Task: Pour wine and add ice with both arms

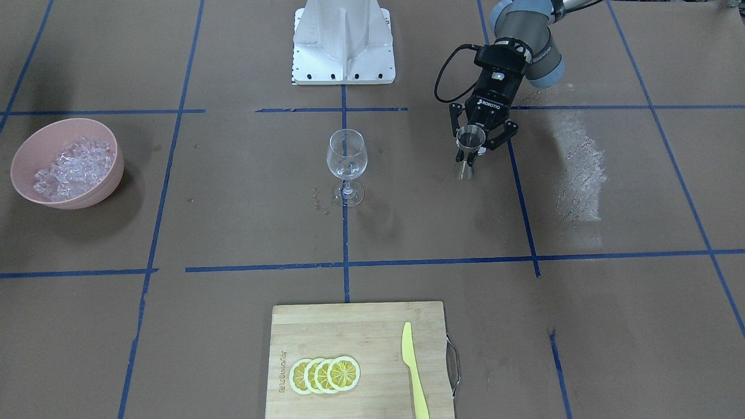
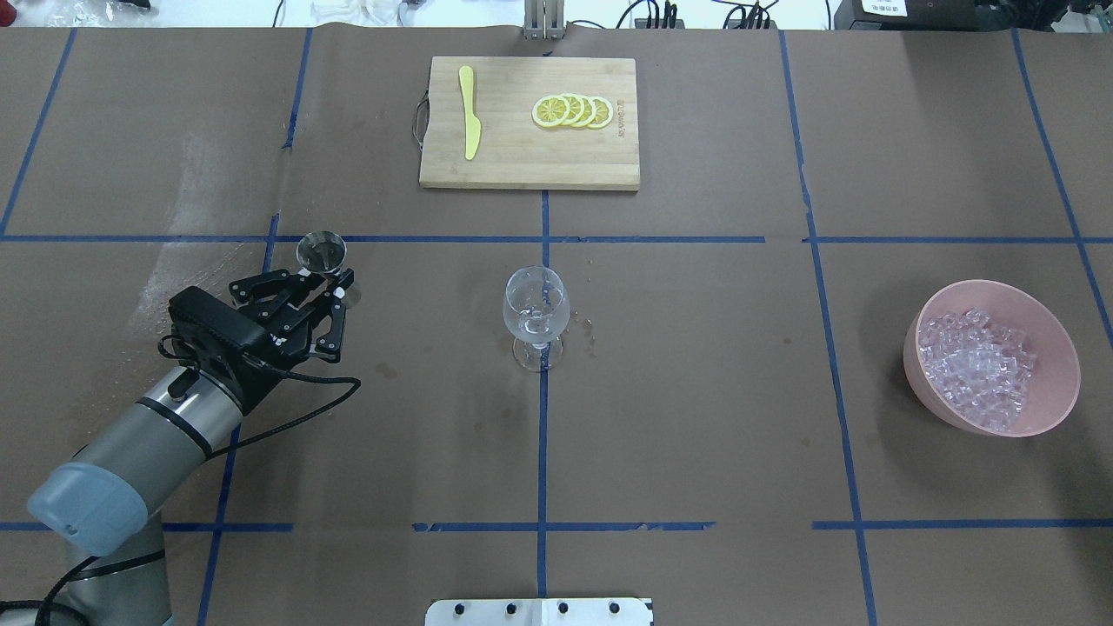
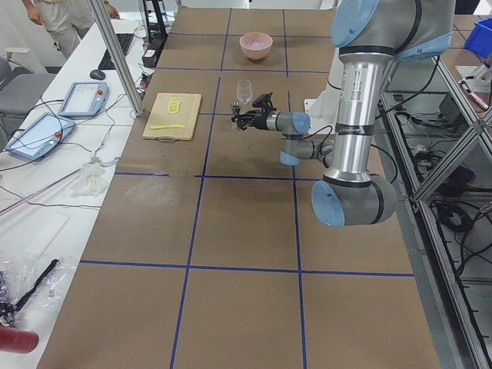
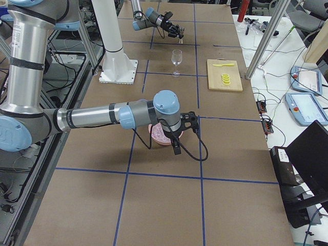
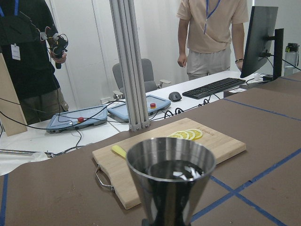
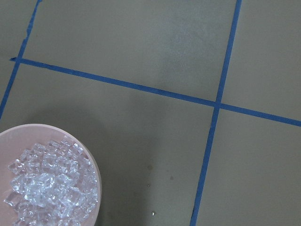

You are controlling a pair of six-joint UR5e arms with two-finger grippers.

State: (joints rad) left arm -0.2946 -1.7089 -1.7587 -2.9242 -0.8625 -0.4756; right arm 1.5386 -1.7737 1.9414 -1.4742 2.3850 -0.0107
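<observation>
My left gripper [image 1: 472, 152] is shut on a steel jigger [image 1: 469, 141] low over the table, left of the wine glass in the overhead view. The jigger [image 5: 169, 181] is upright and holds the wine [image 5: 172, 170], a little liquid. It also shows in the overhead view [image 2: 321, 250] beyond the gripper [image 2: 323, 283]. The clear wine glass [image 1: 347, 158] [image 2: 536, 311] stands upright at the table's middle. The ice [image 2: 978, 367] [image 6: 47, 188] is heaped in a pink bowl [image 2: 1056, 339] [image 1: 23, 152]. My right gripper [image 4: 178, 137] hangs over that bowl; it is open.
A wooden cutting board [image 2: 522, 161] at the far edge carries several lemon slices [image 2: 574, 111] and a yellow knife [image 2: 469, 113]. A whitish smear [image 1: 576, 169] marks the table on my left side. The robot's white base [image 1: 343, 43] is behind the glass. People stand beyond the table.
</observation>
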